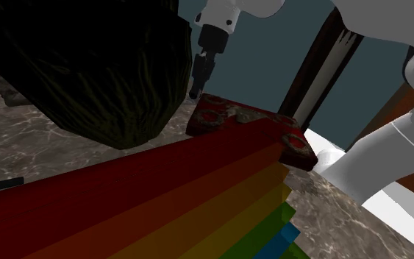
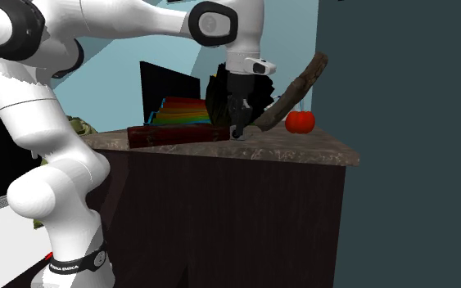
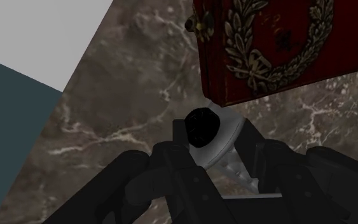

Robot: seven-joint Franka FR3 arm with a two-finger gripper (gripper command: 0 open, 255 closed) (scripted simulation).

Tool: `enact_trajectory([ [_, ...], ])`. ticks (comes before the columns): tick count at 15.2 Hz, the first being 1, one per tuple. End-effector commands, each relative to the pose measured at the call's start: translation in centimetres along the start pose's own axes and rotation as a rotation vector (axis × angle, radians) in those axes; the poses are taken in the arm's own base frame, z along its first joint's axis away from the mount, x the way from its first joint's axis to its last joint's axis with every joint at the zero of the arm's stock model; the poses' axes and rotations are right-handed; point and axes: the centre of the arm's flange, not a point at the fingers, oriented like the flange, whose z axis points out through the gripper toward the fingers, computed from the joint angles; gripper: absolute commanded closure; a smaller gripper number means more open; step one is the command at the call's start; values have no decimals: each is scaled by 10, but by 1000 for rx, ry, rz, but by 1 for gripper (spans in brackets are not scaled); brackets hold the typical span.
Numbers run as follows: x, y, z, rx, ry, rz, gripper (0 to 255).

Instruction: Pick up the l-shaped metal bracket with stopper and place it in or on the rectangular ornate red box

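Observation:
A silvery L-shaped bracket [image 3: 227, 137] with a round black stopper [image 3: 203, 126] sits between my two black fingers. My gripper [image 3: 215, 141] is shut on it, low over the marbled counter [image 3: 126, 108]. The dark red box [image 3: 273, 51], with a gold wreath on its lid, lies just beyond the fingertips, its corner close to the bracket. In the shoulder view the gripper [image 1: 195, 87] points down just behind the red box [image 1: 245, 123]. In the second exterior view the gripper [image 2: 238, 124] hangs at the right end of the long red box [image 2: 178, 135].
A rainbow-striped block [image 1: 161, 206] lies close beside the box. A large dark bushy mass [image 1: 95, 66] looms at the shoulder view's left. A red round fruit [image 2: 300, 121] and a leaning brown branch [image 2: 296, 88] stand on the counter, near its edge [image 2: 335, 155].

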Motion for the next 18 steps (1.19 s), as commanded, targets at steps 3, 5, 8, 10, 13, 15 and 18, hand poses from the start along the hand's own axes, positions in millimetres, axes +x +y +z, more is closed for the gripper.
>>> enact_trajectory([
  [3,1,-2,-2,2,-8,-1,255],
  [5,2,-5,-12,2,-8,-1,255],
  [8,2,-9,-27,2,-8,-1,255],
  [10,3,-12,-37,2,-8,-1,255],
  [13,3,-16,-53,2,-8,-1,255],
  [15,3,-19,-63,2,-8,-1,255],
  [18,4,-24,-78,2,-8,-1,255],
])
